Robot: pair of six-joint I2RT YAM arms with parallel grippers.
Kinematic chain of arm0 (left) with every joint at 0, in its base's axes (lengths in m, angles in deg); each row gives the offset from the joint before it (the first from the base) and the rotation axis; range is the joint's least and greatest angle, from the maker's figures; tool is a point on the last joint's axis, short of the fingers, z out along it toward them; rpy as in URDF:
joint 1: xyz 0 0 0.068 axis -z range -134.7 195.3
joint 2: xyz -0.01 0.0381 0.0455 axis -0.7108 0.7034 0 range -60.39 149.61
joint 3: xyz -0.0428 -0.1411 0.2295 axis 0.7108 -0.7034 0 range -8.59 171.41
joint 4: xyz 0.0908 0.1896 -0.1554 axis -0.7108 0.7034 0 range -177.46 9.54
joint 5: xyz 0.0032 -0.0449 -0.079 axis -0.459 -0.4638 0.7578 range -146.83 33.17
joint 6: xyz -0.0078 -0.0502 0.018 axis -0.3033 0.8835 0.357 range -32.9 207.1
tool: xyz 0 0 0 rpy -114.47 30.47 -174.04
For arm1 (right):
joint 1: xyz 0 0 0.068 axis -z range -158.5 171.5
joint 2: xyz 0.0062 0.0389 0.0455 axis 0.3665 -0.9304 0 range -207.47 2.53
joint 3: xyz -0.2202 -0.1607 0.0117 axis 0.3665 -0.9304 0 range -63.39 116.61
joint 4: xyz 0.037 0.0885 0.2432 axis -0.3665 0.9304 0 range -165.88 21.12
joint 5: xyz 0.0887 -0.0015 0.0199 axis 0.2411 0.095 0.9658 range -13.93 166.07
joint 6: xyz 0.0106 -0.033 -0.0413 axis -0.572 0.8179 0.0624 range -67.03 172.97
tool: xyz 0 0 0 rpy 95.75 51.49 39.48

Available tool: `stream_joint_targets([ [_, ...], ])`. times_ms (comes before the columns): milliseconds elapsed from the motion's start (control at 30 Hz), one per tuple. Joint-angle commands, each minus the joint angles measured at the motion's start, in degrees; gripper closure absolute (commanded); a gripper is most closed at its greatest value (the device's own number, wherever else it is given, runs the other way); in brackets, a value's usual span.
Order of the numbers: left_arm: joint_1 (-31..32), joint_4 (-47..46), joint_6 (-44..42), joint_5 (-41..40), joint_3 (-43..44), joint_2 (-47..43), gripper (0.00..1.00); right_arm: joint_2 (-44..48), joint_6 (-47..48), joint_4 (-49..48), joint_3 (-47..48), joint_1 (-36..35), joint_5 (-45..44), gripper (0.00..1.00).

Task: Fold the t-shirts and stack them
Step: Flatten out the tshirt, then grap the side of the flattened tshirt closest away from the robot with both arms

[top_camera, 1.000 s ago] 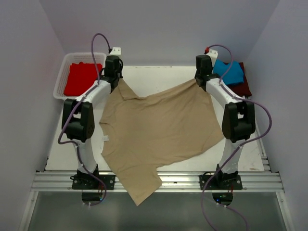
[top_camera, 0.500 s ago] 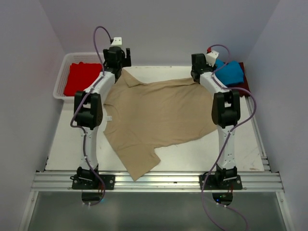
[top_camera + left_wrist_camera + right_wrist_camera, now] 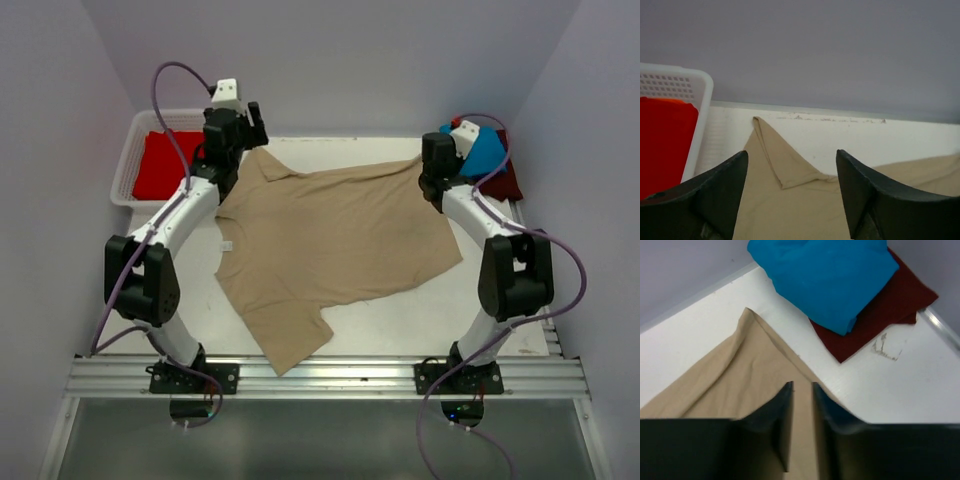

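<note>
The tan t-shirt (image 3: 330,240) lies spread flat on the white table, one sleeve reaching past the near edge. My left gripper (image 3: 240,130) hovers over the shirt's far left corner (image 3: 762,145); in the left wrist view the gripper (image 3: 791,152) is wide open with nothing between its fingers. My right gripper (image 3: 434,160) is over the far right corner (image 3: 747,325). In the right wrist view that gripper (image 3: 802,385) is open by a narrow gap, with cloth showing beneath. A red t-shirt (image 3: 165,165) lies in the basket. A blue t-shirt (image 3: 825,275) rests on a maroon one (image 3: 900,300).
The white lattice basket (image 3: 135,150) stands at the far left corner, its rim (image 3: 700,100) just left of my left fingers. The blue and maroon stack (image 3: 495,160) sits at the far right corner. Grey walls close in the table on three sides.
Both grippers have opened and let go of the tan t-shirt's far corners. The shirt has dropped flat on the table. Both elbows have swung outward.
</note>
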Motion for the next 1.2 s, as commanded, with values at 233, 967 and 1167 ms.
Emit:
stream_joint_targets([
  [233, 10.62, 9.2, 10.63, 4.14, -24.97, -14.05, 1.0, 15.07, -5.16, 15.81, -13.45, -0.14, 11.0, 1.0],
  [967, 22.14, 19.42, 18.19, 4.22, -42.5, -20.04, 1.0, 13.75, -7.08, 22.7, -22.15, -0.22, 16.02, 1.0],
  [1167, 29.78, 30.83, 24.25, 4.06, -42.33, -24.09, 0.99, 17.09, -7.78, 24.02, -23.12, -0.13, 14.44, 1.0],
])
